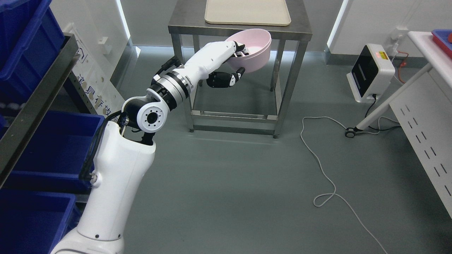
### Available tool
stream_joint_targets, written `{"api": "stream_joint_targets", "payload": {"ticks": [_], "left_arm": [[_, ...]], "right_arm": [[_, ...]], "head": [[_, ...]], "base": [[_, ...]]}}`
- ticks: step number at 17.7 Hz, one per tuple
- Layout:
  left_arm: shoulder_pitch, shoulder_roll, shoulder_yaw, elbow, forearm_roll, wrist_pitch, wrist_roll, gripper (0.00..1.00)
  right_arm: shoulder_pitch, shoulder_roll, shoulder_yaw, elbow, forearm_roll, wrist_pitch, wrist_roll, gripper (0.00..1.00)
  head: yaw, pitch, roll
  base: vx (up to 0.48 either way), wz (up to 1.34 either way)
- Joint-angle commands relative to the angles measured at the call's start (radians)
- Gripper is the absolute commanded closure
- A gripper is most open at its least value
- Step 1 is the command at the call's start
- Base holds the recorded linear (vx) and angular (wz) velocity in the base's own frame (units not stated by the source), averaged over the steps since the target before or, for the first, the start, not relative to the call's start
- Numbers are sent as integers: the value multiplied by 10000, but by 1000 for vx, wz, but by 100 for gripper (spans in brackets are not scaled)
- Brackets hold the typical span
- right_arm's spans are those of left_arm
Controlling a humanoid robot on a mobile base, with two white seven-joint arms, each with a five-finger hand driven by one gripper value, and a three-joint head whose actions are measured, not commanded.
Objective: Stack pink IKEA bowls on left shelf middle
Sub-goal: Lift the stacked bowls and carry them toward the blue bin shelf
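The shelf with blue bins fills the left edge; a steel table with a beige tray stands ahead. The left arm reaches toward it, and the left hand grips a pink bowl by its near rim, fingers inside, thumb below, held in the air before the table's edge. I judge the carry should swing left slowly, keeping the pinch firm. The bowl is smooth, pale, round, tilted toward the camera.
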Motion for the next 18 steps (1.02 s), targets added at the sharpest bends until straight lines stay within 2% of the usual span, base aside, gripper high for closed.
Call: {"api": "stream_joint_targets", "payload": {"ticks": [1,7,12,15,18], "left_arm": [[-781,175,397,-215,137,74,0,98],[-889,175,720,-215,122,121,16,98],[-1287,175,765,-291,137,105,16,97],[-1930,175,1454,-231,137,167,-15,97],[-2071,175,1563,-184,137,274,-15,97]], "right_arm": [[-1,-175,-92,0,77,6,-1,0],[-1,-175,-92,0,77,6,-1,0],[-1,-175,-92,0,77,6,-1,0],[-1,-175,-92,0,77,-9,-1,0],[-1,-175,-92,0,77,6,-1,0]], "head": [[0,0,0],[0,0,0],[0,0,0],[0,0,0],[0,0,0]], "base": [[-293,88],[-309,341],[-234,829],[-205,996],[-139,954]]}}
